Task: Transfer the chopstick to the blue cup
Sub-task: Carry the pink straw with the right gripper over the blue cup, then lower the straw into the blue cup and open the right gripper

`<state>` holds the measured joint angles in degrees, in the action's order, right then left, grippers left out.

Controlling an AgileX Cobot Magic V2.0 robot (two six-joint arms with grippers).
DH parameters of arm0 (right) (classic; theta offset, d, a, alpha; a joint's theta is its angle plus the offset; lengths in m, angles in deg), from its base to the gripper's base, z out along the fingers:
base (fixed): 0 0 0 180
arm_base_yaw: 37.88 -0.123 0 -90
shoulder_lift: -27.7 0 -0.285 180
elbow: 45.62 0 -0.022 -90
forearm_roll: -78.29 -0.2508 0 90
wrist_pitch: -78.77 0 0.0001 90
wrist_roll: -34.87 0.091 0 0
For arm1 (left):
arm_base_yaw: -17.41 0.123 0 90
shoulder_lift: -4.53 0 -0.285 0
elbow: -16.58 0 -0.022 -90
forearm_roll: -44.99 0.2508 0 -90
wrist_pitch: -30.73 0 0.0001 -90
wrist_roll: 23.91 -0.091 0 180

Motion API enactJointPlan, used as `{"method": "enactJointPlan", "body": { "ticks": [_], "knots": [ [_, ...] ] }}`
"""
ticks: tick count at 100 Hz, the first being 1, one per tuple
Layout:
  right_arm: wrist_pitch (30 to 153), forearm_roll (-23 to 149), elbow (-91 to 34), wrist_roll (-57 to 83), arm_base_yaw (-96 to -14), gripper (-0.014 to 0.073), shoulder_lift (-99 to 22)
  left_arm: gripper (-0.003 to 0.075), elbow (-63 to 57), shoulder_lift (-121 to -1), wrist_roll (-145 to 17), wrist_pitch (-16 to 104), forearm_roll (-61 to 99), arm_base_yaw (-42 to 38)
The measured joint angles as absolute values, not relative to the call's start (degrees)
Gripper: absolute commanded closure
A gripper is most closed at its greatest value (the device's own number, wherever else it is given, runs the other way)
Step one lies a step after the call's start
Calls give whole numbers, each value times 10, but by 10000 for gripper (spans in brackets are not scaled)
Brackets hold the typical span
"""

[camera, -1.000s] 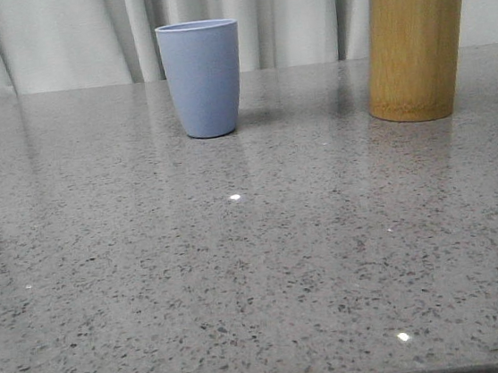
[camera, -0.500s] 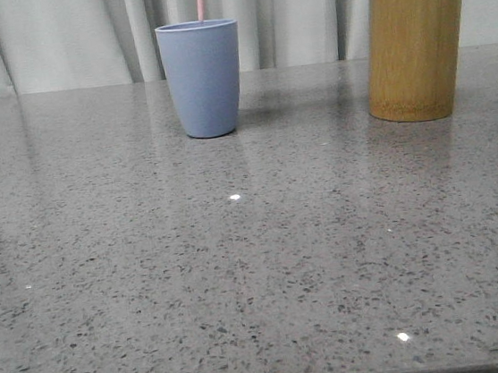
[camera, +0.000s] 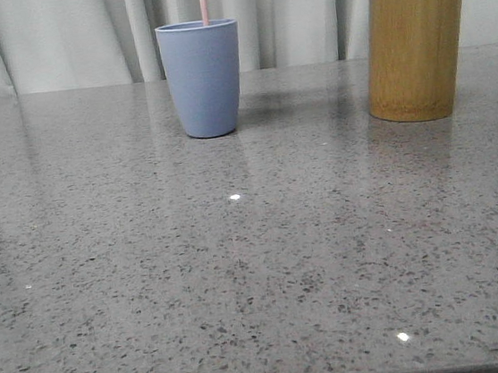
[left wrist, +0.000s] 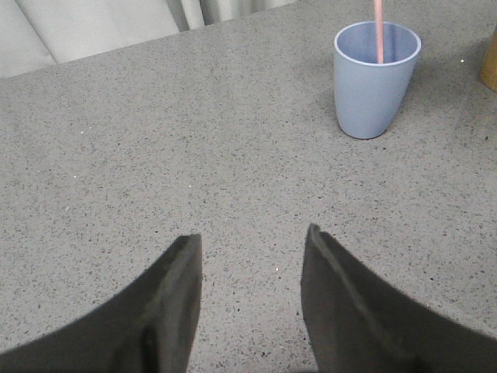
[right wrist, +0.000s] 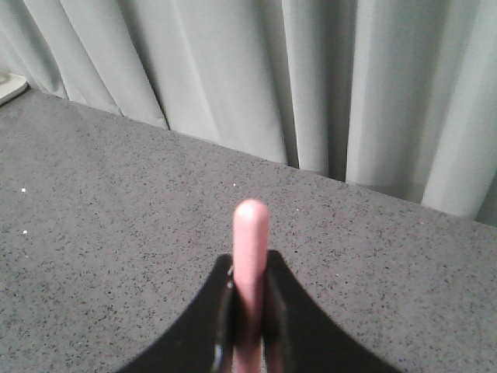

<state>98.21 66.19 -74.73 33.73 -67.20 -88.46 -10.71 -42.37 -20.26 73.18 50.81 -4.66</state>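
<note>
Left gripper (left wrist: pixel 250 299) is parked low over the table (camera: pixel 258 266), jaws apart, nothing held. Chopstick (camera: pixel 203 0) is kept upright with its lower end inside the blue cup (camera: pixel 203 79), clamped by right gripper (right wrist: pixel 250 330), presumably for a vertical drop-in. Bamboo cylinder (camera: pixel 416 45) is untouched at right.

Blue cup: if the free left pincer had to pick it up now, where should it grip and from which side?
Probably across the outer wall of the blue cup just below the rim, coming in level from the robot's side. The cup stands upright and widens upward, so a high grip should slip less. A top-down approach looks poor: the chopstick rises from its mouth, clamped in the right pincer. The left pincer is open.
</note>
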Motion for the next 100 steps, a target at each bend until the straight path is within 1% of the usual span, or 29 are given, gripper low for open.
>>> {"method": "enactJointPlan", "body": {
  "ticks": [12,17,26,31,65,93,100],
  "knots": [
    [983,661,-747,337,-672,389,-885,417,-107,-424,-203,732,508,-47],
    [984,661,-747,337,-672,325,-885,417,-107,-424,-203,732,508,-47],
    [984,661,-747,337,-672,251,-885,417,-107,-424,-203,732,508,-47],
    [984,661,-747,337,-672,242,-885,417,-107,-424,-203,732,508,-47],
    [989,661,-747,337,-672,243,-875,417,-107,-424,-203,732,508,-47],
    [1033,715,-747,336,-672,246,-808,417,-107,-424,-203,732,508,-47],
    [1043,726,-747,336,-672,267,-787,417,-107,-424,-203,732,508,-47]
  ]
}}
